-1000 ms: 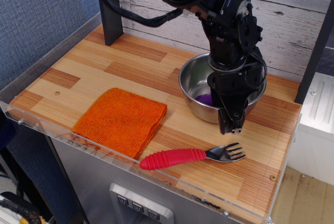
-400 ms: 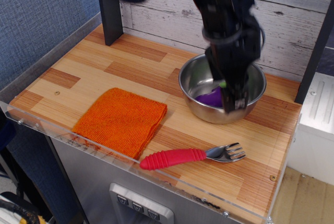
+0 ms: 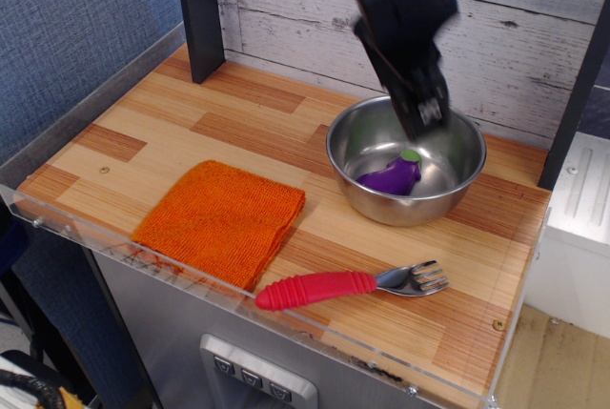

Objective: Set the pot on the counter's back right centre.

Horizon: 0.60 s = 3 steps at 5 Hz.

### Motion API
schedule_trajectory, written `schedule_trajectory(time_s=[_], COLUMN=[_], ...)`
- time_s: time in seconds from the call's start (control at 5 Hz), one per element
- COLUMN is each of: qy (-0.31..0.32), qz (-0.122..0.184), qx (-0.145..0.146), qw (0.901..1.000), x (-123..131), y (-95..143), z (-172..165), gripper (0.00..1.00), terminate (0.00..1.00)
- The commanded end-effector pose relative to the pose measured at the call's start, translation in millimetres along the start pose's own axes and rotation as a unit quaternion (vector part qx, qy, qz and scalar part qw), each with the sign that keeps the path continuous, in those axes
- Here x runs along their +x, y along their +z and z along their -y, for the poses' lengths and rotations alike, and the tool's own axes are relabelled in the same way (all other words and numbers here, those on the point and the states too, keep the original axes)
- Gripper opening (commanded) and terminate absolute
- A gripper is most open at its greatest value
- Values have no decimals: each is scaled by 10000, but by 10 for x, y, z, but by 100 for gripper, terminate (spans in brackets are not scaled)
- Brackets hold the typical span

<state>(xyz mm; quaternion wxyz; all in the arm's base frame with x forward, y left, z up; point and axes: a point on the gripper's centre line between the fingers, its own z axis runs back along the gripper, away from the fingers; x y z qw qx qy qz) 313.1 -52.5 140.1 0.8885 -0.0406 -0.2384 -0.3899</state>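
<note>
The shiny steel pot (image 3: 407, 173) stands on the wooden counter (image 3: 257, 128) at the back right, near the plank wall. A small purple toy eggplant (image 3: 391, 178) with a green cap lies inside it. My gripper (image 3: 426, 120) is blurred and hangs above the pot's back rim, apart from it, with nothing in it. The jaws stand wide open.
A folded orange cloth (image 3: 222, 219) lies at the front left. A fork with a red handle (image 3: 349, 285) lies near the front edge, right of the cloth. A dark post (image 3: 199, 13) stands at the back left. A clear acrylic rim (image 3: 238, 287) runs along the front.
The gripper has risen from the pot's front right rim and moved up and back over the pot. The pot has stayed in place, and the eggplant inside shows fully.
</note>
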Motion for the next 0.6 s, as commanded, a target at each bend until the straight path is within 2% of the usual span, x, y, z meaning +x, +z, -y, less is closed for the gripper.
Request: schedule_trajectory(time_s=[0.0, 0.2, 0.4], qy=[-208, -208, -208], qz=[275, 275, 275], qx=[388, 388, 388], qw=[9987, 9987, 9987], x=[59, 59, 59], y=[404, 404, 404], z=[-13, -13, -13], gripper=[100, 100, 100], terminate=[0, 0, 100])
